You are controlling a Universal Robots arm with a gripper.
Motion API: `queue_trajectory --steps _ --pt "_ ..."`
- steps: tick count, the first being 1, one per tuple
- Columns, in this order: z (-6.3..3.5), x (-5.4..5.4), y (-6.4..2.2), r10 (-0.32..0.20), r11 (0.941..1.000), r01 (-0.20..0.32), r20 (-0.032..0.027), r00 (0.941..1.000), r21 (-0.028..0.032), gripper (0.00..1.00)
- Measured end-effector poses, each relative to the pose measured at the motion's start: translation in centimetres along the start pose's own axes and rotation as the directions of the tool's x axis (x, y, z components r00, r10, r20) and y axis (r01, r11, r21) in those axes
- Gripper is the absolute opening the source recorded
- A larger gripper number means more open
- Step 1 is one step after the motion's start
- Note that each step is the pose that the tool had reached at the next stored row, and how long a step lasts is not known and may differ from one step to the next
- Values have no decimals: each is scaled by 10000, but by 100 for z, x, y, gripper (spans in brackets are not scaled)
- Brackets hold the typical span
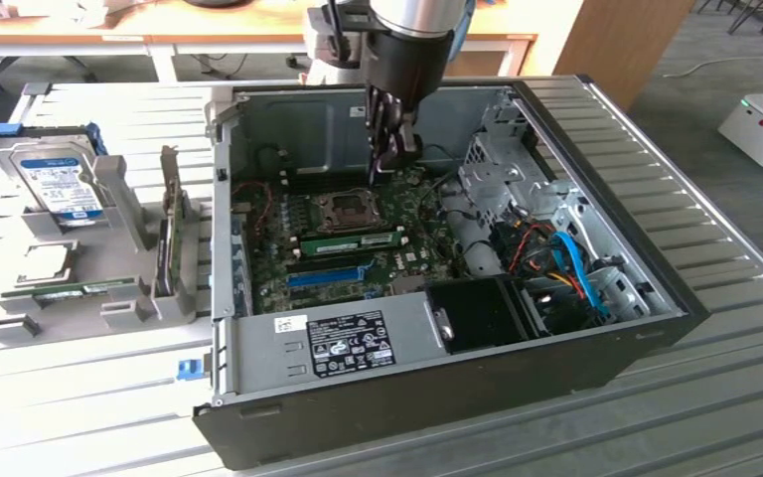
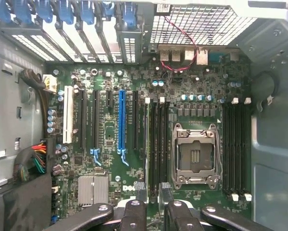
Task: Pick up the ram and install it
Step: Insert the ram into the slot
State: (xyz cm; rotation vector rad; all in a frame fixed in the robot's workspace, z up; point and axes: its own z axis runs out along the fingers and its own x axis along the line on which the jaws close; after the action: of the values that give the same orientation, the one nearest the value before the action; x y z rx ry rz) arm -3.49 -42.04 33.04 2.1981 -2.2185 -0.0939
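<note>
Gripper (image 1: 387, 164) hovers empty, fingers slightly apart, inside the computer case (image 1: 488, 393) above the ram (image 1: 355, 241), apparently seated in its slot; installation looks complete.

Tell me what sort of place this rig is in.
Probably a lab or workshop for computer assembly: an open desktop PC case sits on a slatted metal table, a hard drive stands in a fixture beside it, with wooden desks behind.

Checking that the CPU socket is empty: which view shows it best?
The wrist view: it looks straight down on the CPU socket, whole and unobstructed. The exterior view shows it slanted, from farther off.
</note>
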Motion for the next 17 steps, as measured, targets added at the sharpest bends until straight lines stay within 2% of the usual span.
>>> queue_trajectory --steps 11,17 --pt "-42 -2 2 2 10000 -2 -26 10000 -1 25" --pt "-114 -5 5 2 10000 -2 -22 10000 1 25"
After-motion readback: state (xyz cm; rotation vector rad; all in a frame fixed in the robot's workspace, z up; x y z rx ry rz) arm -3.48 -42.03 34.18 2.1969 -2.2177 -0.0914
